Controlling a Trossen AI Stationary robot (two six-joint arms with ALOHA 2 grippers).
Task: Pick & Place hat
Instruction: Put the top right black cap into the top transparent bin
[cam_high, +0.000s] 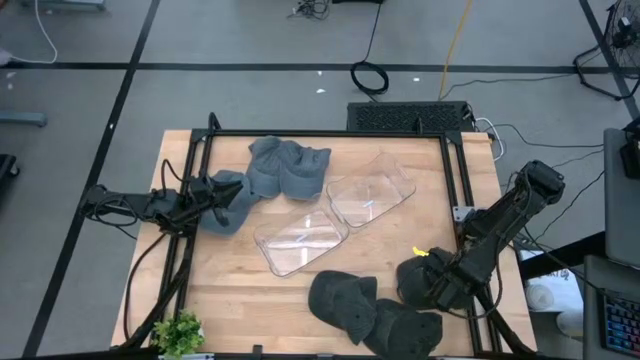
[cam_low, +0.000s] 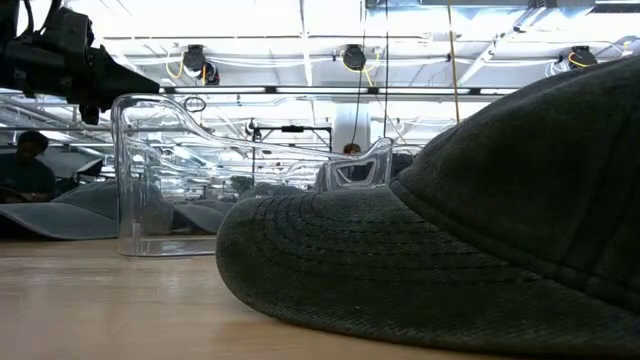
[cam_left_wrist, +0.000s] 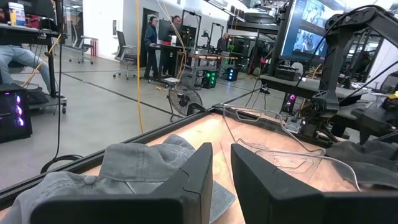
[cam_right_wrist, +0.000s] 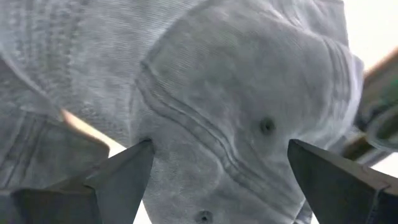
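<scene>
Three dark hats lie at the table's near right: one, one and one under my right gripper. That gripper points down, wide open, above this hat's crown, with its fingertips apart over the cloth. A dark hat's brim and crown fill the front of the low view. Grey hats lie heaped at the far middle, and another lies by my left gripper. It waits level at the left, with a narrow empty gap between its fingers.
Two clear plastic containers lie side by side in the table's middle; one shows upright in the low view. A small green plant stands at the near left corner. Black frame rails run along the table's edges.
</scene>
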